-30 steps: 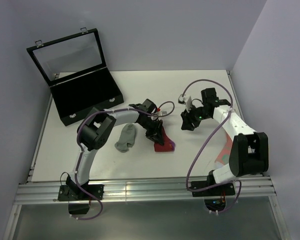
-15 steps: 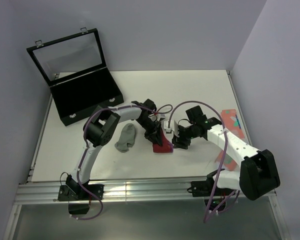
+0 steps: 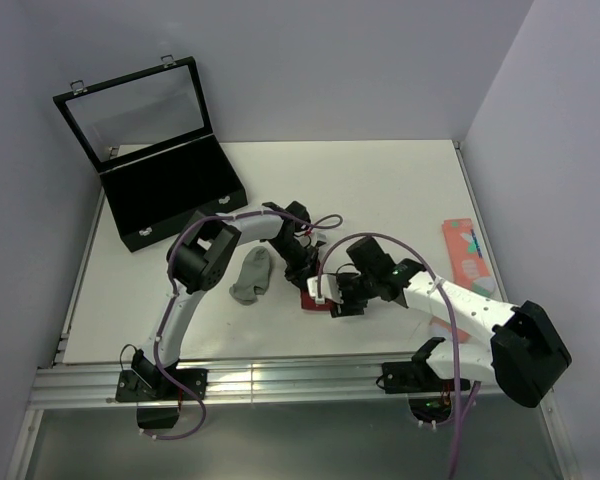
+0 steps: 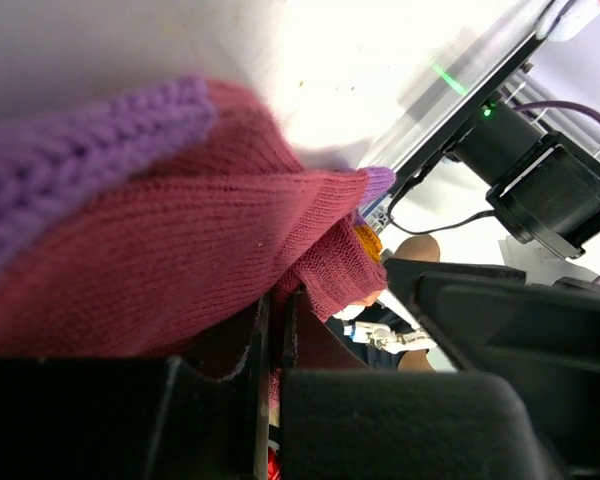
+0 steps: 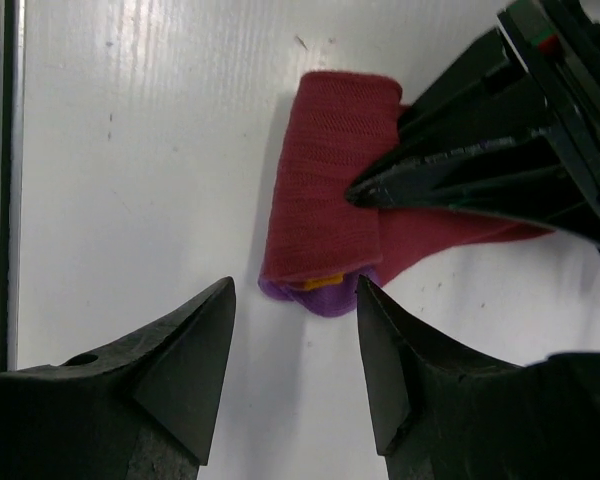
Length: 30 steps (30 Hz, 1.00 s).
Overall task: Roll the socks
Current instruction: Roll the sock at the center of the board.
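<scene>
The magenta-red sock (image 5: 325, 185) lies folded on the white table, its purple heel and a bit of orange toe at the near end. In the top view it (image 3: 311, 298) is mostly covered by both grippers. My left gripper (image 3: 302, 272) is shut on the sock's fabric, which shows in the left wrist view (image 4: 180, 270) between the nearly closed fingers (image 4: 250, 340). My right gripper (image 5: 295, 290) is open, hovering just over the sock's purple end, its fingertips on either side. It also shows in the top view (image 3: 334, 296). The grey ankle sock (image 3: 252, 275) lies flat left of the left gripper.
An open black case (image 3: 175, 195) with a glass lid stands at the back left. A salmon-pink patterned sock (image 3: 467, 255) lies near the right edge. The table's near edge with metal rails (image 3: 280, 380) is close to the grippers.
My right arm has swung left and toward the near edge, from mid-table to over the magenta sock, uncovering the salmon sock. My left gripper stayed on the sock, which now looks folded much as before.
</scene>
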Each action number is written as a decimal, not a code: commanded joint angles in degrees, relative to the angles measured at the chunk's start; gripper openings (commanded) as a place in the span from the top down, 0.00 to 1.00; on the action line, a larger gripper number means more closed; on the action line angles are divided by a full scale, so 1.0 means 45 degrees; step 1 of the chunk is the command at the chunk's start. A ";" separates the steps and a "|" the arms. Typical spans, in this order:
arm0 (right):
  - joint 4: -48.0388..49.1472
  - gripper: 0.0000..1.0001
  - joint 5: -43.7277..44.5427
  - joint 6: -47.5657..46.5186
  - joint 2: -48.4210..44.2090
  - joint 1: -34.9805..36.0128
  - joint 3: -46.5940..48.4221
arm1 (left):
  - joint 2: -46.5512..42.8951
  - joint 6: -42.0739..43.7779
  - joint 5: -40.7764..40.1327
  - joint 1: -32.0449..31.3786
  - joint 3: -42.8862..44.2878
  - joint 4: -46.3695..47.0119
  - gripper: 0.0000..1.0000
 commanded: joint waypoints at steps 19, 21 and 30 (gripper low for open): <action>0.3603 0.41 0.2978 -0.0288 0.0471 0.2672 -0.1132 | 0.1238 0.1618 -0.3032 0.0053 -0.0118 -0.1434 1.00; 0.3682 0.42 0.3193 -0.0443 0.0705 0.2789 -0.1191 | 0.1180 0.1638 -0.3052 0.0053 -0.0137 -0.1454 0.99; 0.3624 0.48 0.3350 -0.0561 0.1330 0.2907 -0.1211 | 0.0965 0.1755 -0.3072 0.0034 -0.0196 -0.1493 0.99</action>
